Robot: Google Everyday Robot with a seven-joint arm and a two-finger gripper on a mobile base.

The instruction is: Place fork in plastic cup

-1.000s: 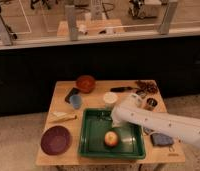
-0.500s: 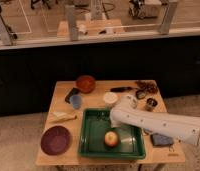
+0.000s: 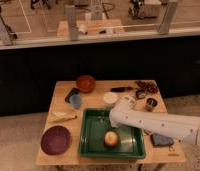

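Observation:
The light-blue plastic cup (image 3: 76, 101) stands upright at the table's back left, just in front of the brown bowl (image 3: 85, 83). A slim shiny streak in the back of the green tray (image 3: 90, 148) looks like the fork (image 3: 101, 120). My white arm reaches in from the right. My gripper (image 3: 113, 118) hangs low over the tray's back edge, right next to the fork. The gripper is well to the right of the cup and nearer the front than it.
An apple (image 3: 111, 138) lies in the tray. A white cup (image 3: 110, 98), a black-handled tool (image 3: 120, 89) and a metal cup (image 3: 151, 104) are at the back right. A purple plate (image 3: 55, 139) and a yellowish utensil (image 3: 63, 118) are on the left. A blue cloth (image 3: 161, 140) lies at the front right.
My gripper has moved a little left and down toward the back of the tray. Nothing else has moved.

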